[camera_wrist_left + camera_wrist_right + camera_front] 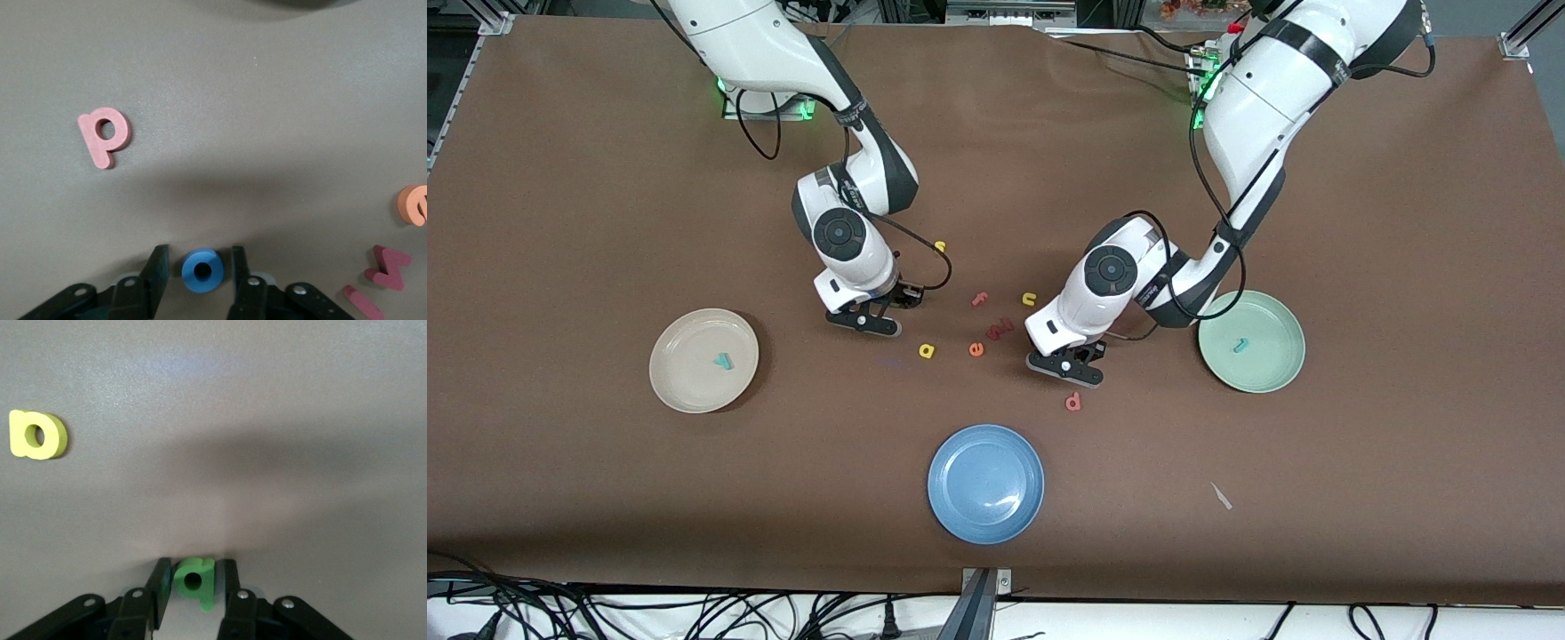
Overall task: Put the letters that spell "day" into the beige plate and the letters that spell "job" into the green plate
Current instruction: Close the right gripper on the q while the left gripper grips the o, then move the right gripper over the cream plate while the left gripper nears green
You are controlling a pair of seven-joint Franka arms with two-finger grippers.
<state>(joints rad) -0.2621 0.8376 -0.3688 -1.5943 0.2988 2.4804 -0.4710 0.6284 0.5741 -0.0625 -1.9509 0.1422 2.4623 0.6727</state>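
The beige plate, toward the right arm's end of the table, is occupied by the teal "y"; a teal "j" is seen in the green plate. The blue "o" is on the cloth, the left gripper closing round it. The green letter has the right gripper closing round it. The yellow "a" and the pink letter are left lying on the cloth.

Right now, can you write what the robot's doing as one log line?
left end effector: closing round blue o | right end effector: closing round green b | y: beige plate | j: green plate
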